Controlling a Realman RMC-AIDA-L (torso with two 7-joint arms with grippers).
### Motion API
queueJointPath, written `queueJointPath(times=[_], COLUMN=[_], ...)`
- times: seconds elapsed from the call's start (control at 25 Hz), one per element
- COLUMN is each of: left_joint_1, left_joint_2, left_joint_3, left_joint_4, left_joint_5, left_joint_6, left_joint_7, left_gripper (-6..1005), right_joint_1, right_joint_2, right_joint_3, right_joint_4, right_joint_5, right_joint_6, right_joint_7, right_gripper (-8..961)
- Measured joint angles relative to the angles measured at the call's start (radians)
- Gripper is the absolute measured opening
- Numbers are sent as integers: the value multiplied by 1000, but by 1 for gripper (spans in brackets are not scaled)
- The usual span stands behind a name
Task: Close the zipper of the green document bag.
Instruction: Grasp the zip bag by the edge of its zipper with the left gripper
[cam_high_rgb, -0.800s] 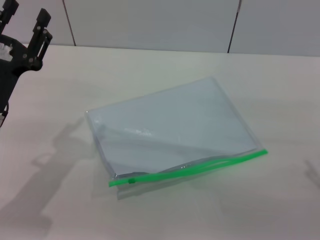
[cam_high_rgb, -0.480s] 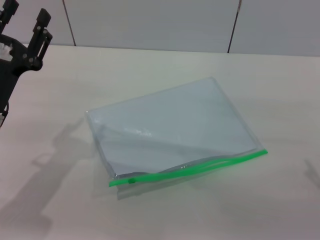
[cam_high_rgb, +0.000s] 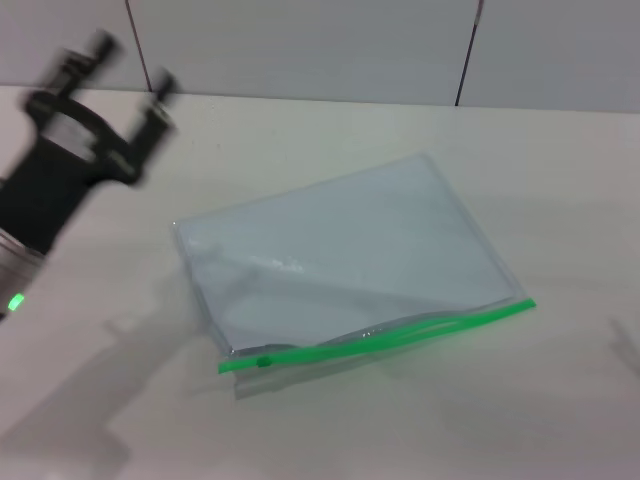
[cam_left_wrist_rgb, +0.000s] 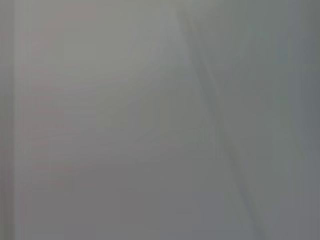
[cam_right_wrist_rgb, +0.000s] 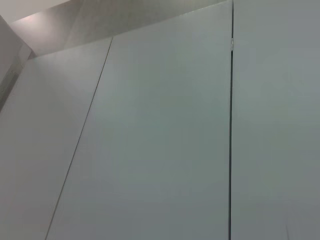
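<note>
The green document bag (cam_high_rgb: 340, 250) lies flat in the middle of the table, pale and translucent with white sheets showing through. Its zipper (cam_high_rgb: 400, 335) runs as a bright green strip along the near edge, and the small slider tab (cam_high_rgb: 263, 361) sits close to the strip's left end. To the right of the slider the two zip lips gape slightly. My left gripper (cam_high_rgb: 132, 65) hangs in the air at the far left, above and behind the bag's left corner, with its two fingers spread open and nothing between them. The right gripper is out of view.
The light table (cam_high_rgb: 500, 420) spreads on all sides of the bag. Grey wall panels (cam_high_rgb: 300, 40) stand behind its far edge. Both wrist views show only wall panels (cam_right_wrist_rgb: 160, 130). A dark shadow (cam_high_rgb: 627, 345) touches the table's right edge.
My left arm has swung in from the far left corner toward the right and nearer the bag, blurred by motion. The bag and its slider have not moved.
</note>
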Motion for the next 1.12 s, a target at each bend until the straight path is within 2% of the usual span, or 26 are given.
queueJointPath(times=[0.24, 0.48, 0.64, 0.88, 1.0, 1.12], left_joint_1=[-33, -33, -32, -32, -43, -49], left_joint_2=[4, 30, 29, -2, -4, -4], left_joint_3=[1, 1, 15, 107, 156, 162], left_joint_4=[-74, -104, -126, -156, -153, -153], left_joint_5=[287, 509, 554, 594, 595, 594], left_joint_6=[7, 9, 5, -47, -54, -65], left_joint_7=[-1, 4, 29, 115, 140, 214], left_gripper=[626, 627, 628, 628, 627, 627], right_joint_1=[0, 0, -5, -12, -14, -15], right_joint_2=[0, 0, -1, -2, -2, -2], right_joint_3=[0, 0, 3, 15, 18, 18], right_joint_4=[-5, -5, -6, -13, -31, -57], right_joint_5=[2, 3, 6, 9, 27, 47], right_joint_6=[0, -8, -11, -25, -83, -141], right_joint_7=[0, 0, 0, 0, 0, 3], right_gripper=[865, 863, 861, 858, 857, 856])
